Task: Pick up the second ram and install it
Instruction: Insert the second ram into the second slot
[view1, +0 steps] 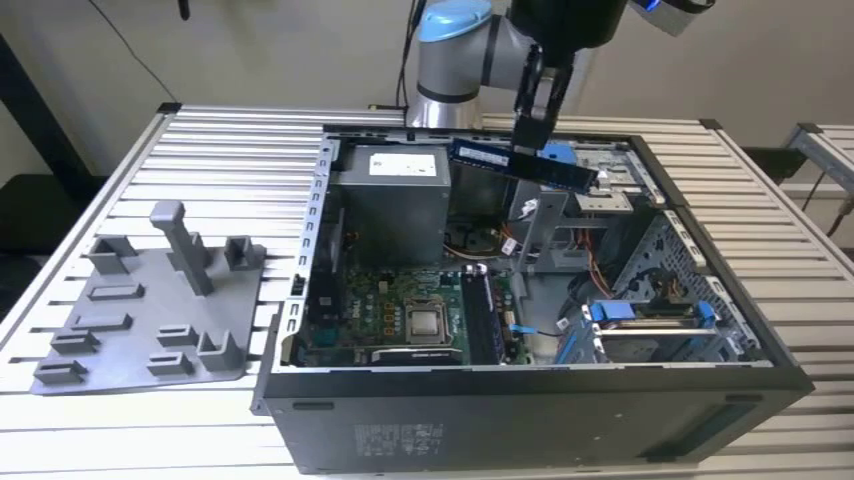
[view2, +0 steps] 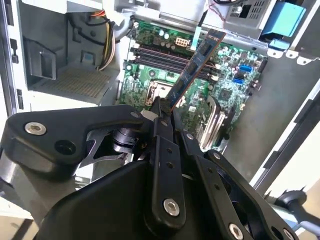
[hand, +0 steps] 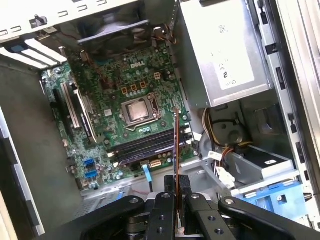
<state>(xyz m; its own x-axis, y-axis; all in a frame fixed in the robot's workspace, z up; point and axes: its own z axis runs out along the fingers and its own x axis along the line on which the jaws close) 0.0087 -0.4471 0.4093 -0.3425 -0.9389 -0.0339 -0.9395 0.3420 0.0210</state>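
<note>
The second ram (view1: 522, 164), a thin dark blue stick with black chips, hangs in the air over the open computer case (view1: 534, 400), above its far middle part. My gripper (view1: 529, 146) is shut on the stick, reaching down from above. In the second wrist view the ram (view2: 196, 64) sticks out from my gripper (view2: 164, 111) toward the motherboard (view2: 227, 90). In the first wrist view the ram (hand: 176, 140) shows edge-on above my gripper (hand: 176, 182), roughly over the dark memory slots (hand: 145, 146) beside the processor socket (hand: 136, 111).
The case lies on its side on a slatted table (view1: 227, 150). Inside are a grey power supply (view1: 388, 196), a metal drive cage (view1: 587, 205) and blue drive clips (view1: 649, 312). A grey fixture plate (view1: 147, 310) with blocks lies at the exterior view's left.
</note>
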